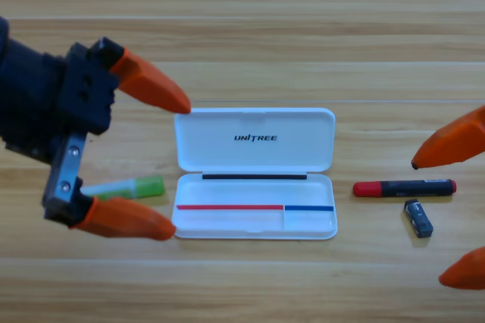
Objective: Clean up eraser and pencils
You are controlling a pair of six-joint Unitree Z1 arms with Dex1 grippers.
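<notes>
The white UNITREE case (255, 174) lies open in the middle of the table, lid folded back. A light-green pencil (129, 186) lies just left of the case, between the two jaws of my left gripper (182, 167), which is open and shows large at the left edge. A black pencil with red ends (404, 187) lies right of the case. The small dark eraser (418, 218) sits just below that pencil's right part. My right gripper (428, 221) is open at the right edge, cut off down to its jaw tips.
Bare wooden table (250, 27) stretches behind the case, and a strip of it runs along the front edge.
</notes>
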